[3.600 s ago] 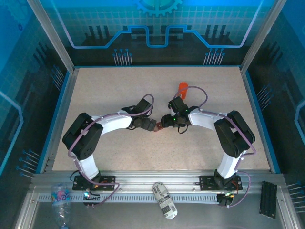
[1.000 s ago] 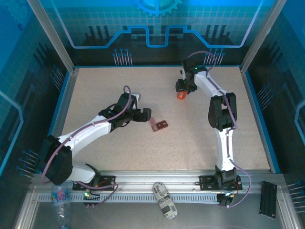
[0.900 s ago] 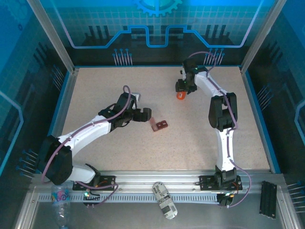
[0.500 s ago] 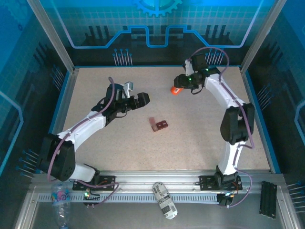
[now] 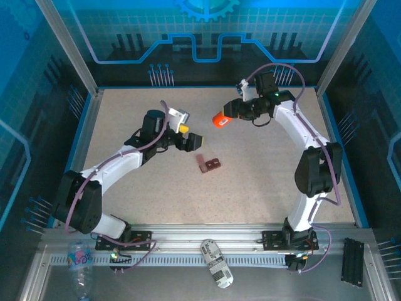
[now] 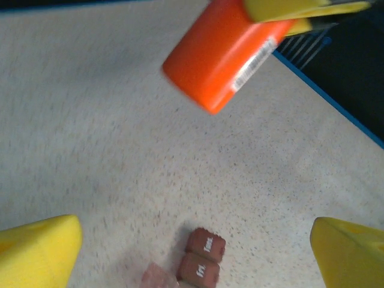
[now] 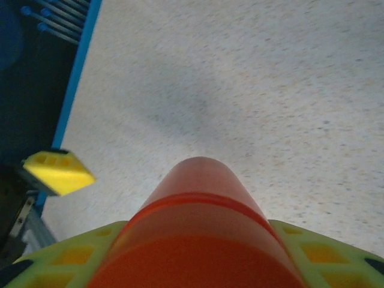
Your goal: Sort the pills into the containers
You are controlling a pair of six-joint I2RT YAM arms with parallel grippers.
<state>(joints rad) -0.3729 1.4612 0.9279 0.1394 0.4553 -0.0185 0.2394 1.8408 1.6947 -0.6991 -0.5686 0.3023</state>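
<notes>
An orange bottle (image 7: 198, 240) is gripped between the yellow fingers (image 7: 312, 252) of the right claw (image 7: 204, 267), above the speckled tabletop (image 7: 270, 90); a separate yellow fingertip (image 7: 57, 172) is seen at left.

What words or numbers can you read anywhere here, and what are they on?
"Fri" (my best reading): tiny white print on the nearer lid of the red-brown tray.
The next lid's word: too blurred to read.
Label strip on the orange bottle: too blurred.
White object and plastic bottle by the front rail: print too small.
</notes>
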